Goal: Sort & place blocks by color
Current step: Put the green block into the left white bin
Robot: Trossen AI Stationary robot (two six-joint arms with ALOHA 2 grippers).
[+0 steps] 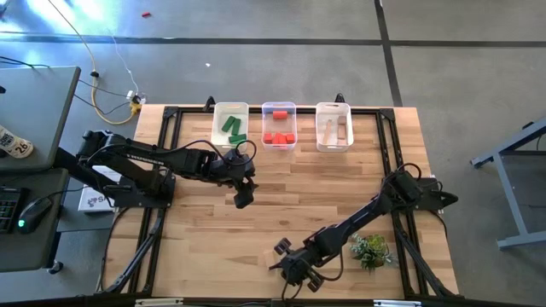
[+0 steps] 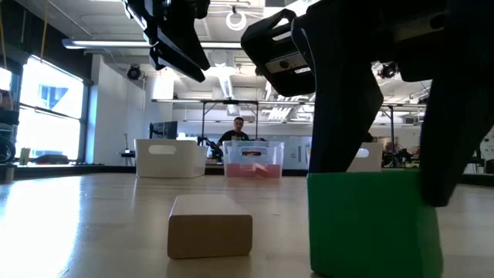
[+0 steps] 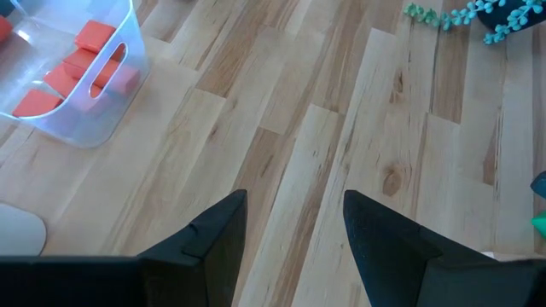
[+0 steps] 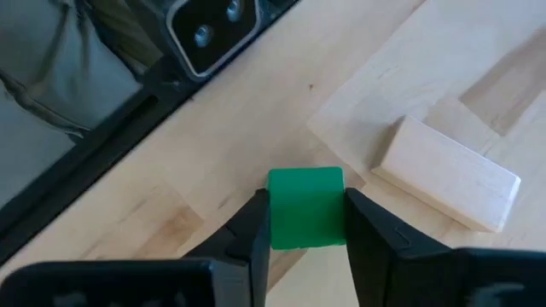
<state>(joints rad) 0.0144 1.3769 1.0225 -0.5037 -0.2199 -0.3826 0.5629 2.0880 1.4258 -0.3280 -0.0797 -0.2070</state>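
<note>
Right wrist view: right gripper [image 4: 305, 223] jaws pinch green block [image 4: 305, 206].

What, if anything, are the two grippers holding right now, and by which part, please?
The right gripper clasps a green block by its two opposite sides. The left gripper holds nothing.

This looks like a robot lab or workshop. A wooden surface [image 1: 256, 230] stands on a grey concrete floor [image 1: 461, 68] with loose cables [image 1: 107, 94]. Behind it is a big room with bright windows [image 2: 46, 100], ceiling pipes [image 2: 224, 81] and a person [image 2: 238, 133] at a bench.
</note>
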